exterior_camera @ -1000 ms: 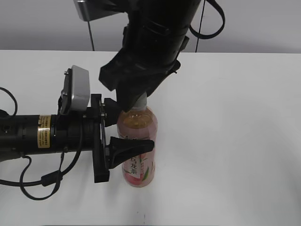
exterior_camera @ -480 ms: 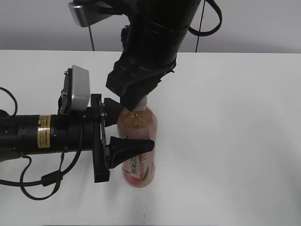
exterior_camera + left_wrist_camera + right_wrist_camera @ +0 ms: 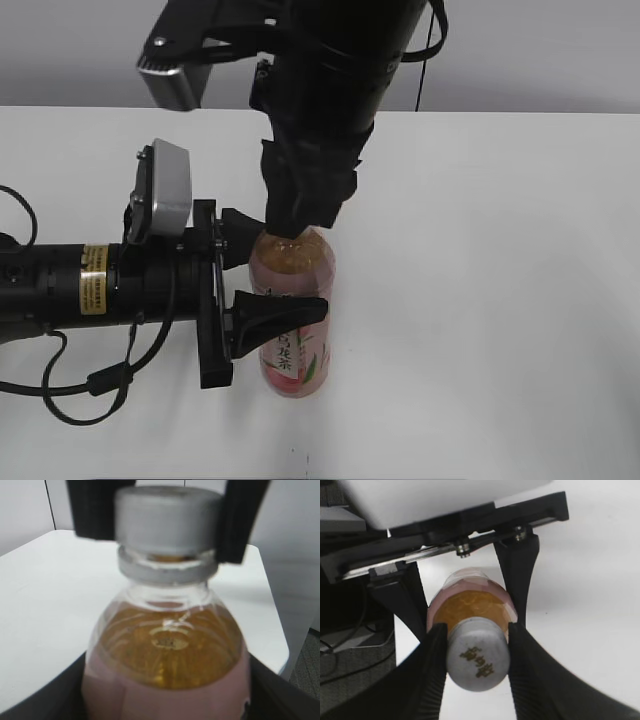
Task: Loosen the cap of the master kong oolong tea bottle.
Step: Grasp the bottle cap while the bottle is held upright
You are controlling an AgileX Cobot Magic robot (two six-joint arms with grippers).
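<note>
While the master kong oolong tea bottle (image 3: 292, 320) stood upright on the desk (image 3: 500, 300), the left gripper (image 3: 262, 282) clamped its body. The right gripper (image 3: 476, 652) (reaching down from above) pinched the cap (image 3: 477, 661).

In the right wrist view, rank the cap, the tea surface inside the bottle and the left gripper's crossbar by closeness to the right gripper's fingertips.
1. The cap, clamped between the fingertips of the right gripper.
2. The tea surface in the bottle, just below the cap.
3. The crossbar of the left gripper, beyond the bottle, at the top of the view.
</note>
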